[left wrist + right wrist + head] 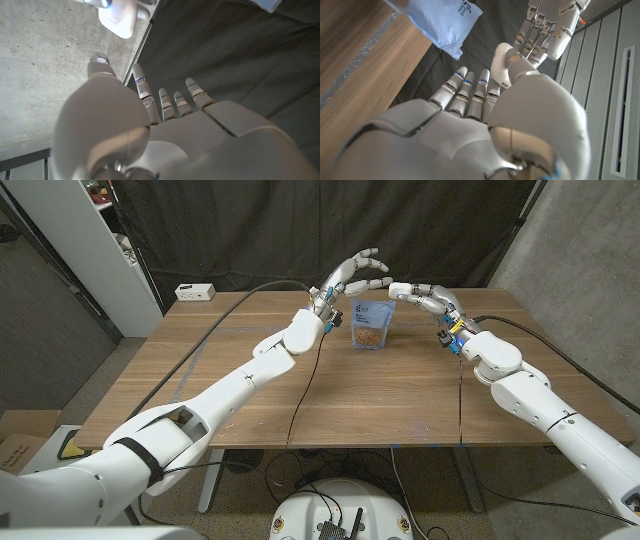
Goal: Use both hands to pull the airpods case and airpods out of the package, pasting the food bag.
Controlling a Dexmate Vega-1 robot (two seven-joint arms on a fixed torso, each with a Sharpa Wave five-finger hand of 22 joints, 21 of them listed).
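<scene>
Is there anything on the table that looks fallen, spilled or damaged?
Nothing stands out. The food bag stands upright on the wooden table, with no spill seen. Both hands, left and right, hover above it, the left holding nothing, the right a small white object.

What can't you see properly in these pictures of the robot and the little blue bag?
- Food bag: in the head view it is too small to read its print or tell whether it is open.
- Inside the bag: only partly seen, through its clear front.
- Right wrist view: the bag is cut off by the picture's edge.
- Left hand and right hand: raised above the bag, the left with fingers spread, holding nothing, the right holding a small white object.
</scene>
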